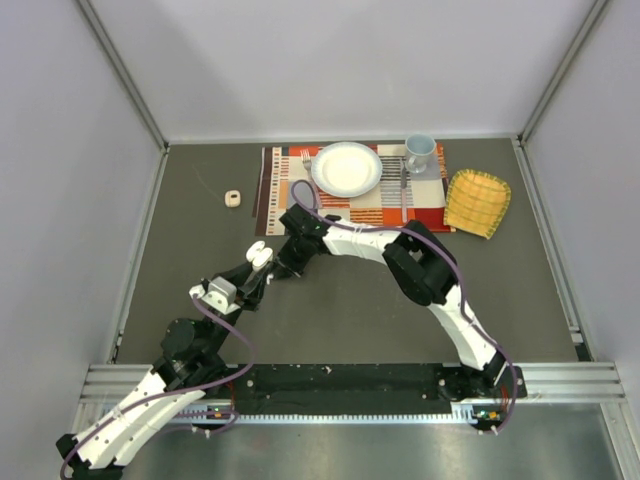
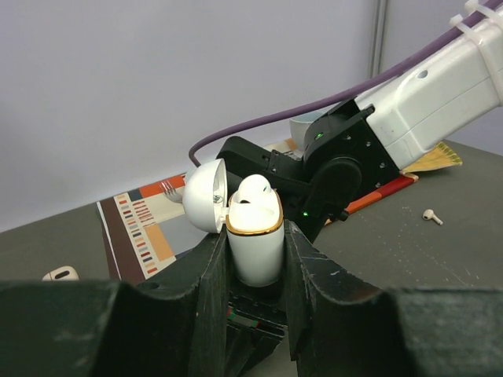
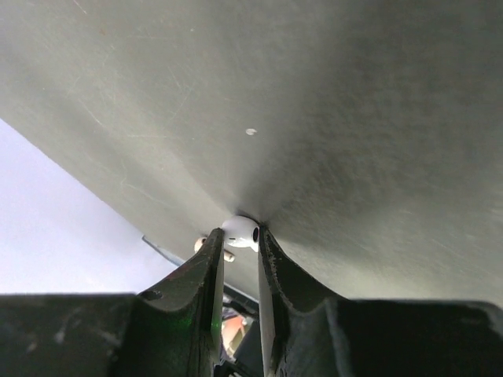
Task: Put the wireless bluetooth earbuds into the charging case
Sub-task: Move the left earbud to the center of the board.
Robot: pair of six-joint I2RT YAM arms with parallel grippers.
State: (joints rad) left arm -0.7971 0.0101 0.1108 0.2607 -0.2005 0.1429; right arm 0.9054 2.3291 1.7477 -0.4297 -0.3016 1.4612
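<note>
Tiny, white, stemmed. Three counted: one earbud (image 2: 253,188) seated in open gold-rimmed white case (image 2: 253,255), clamped upright by left gripper (image 2: 255,239) near tabletop's (image 1: 200,230) middle; second earbud (image 3: 241,232) pinched by right gripper (image 3: 240,242) against tabletop; third earbud (image 2: 429,214) loose.

Beyond right claw (image 1: 284,270), far side: striped placemat (image 1: 285,190), white plate (image 1: 346,168) on it. Fork (image 1: 307,160) left of plate, second utensil (image 1: 403,190) right of it. Blue mug (image 1: 419,152) on mat's far right corner. Yellow checked cloth (image 1: 478,203) just beside mat, further right. All on dark table (image 1: 350,310).
</note>
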